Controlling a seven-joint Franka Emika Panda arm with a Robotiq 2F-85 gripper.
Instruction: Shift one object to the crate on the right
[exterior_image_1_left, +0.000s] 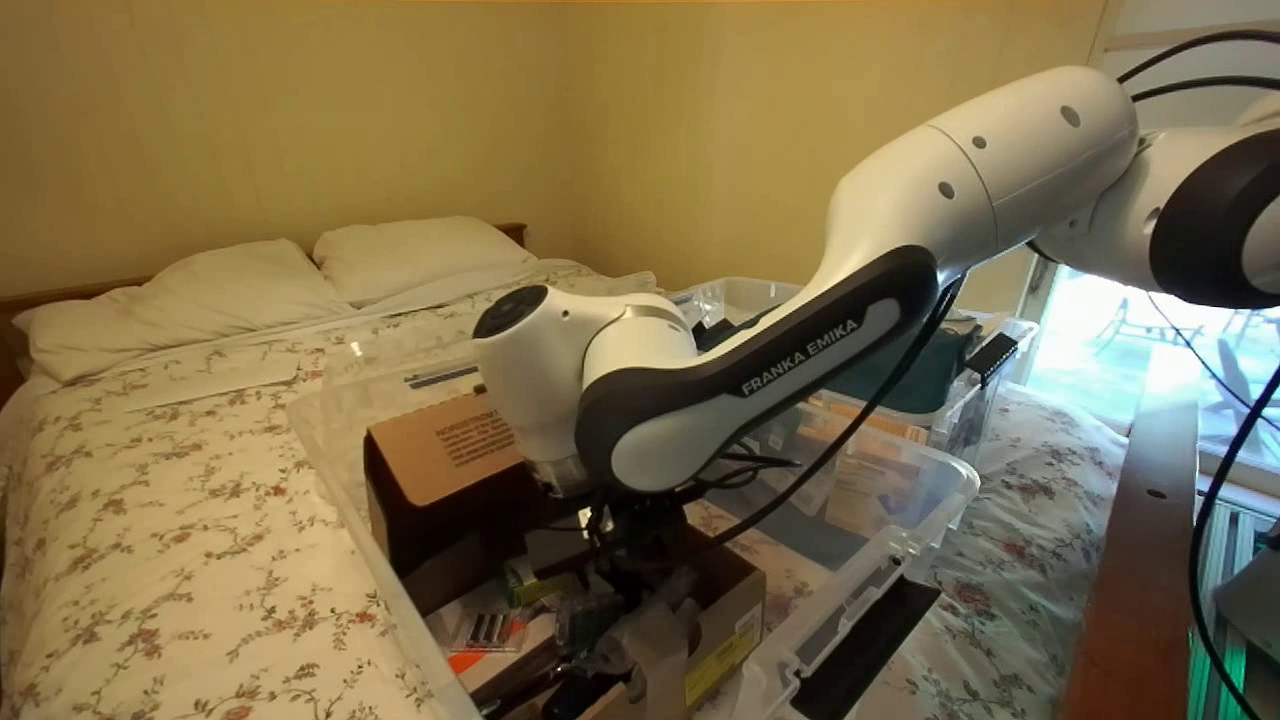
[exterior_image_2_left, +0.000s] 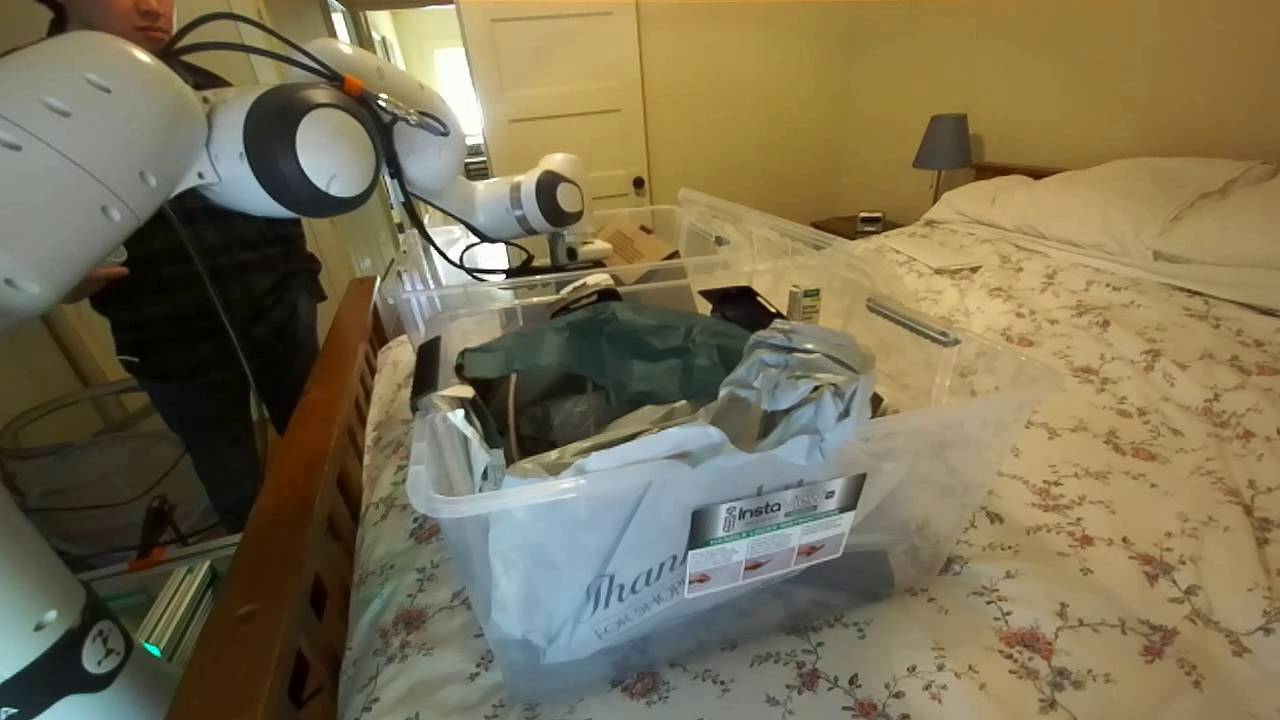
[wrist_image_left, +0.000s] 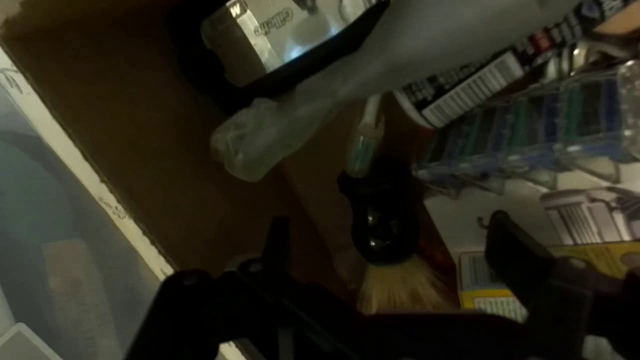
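My gripper (wrist_image_left: 390, 225) is open in the wrist view, low in the brown cardboard box (exterior_image_1_left: 740, 610). Its fingers stand on either side of a shaving brush (wrist_image_left: 382, 230) with a glossy black handle and pale bristles. I see no contact with the brush. In an exterior view the gripper (exterior_image_1_left: 640, 530) is mostly hidden by the arm and box. The box stands inside a clear plastic tub (exterior_image_1_left: 962, 485). A like clear tub, the crate, stands beside it, holding bags; it shows in both exterior views (exterior_image_1_left: 970, 430) (exterior_image_2_left: 930, 490).
Around the brush lie a Gillette pack (wrist_image_left: 280, 30), a crumpled translucent bag (wrist_image_left: 265, 135), a clear case with coloured cells (wrist_image_left: 530, 125) and a yellow carton (wrist_image_left: 492, 292). The box flap (exterior_image_1_left: 450, 450) stands up. The crate holds a green bag (exterior_image_2_left: 630, 345). A wooden bed rail (exterior_image_1_left: 1140, 560) borders the bed.
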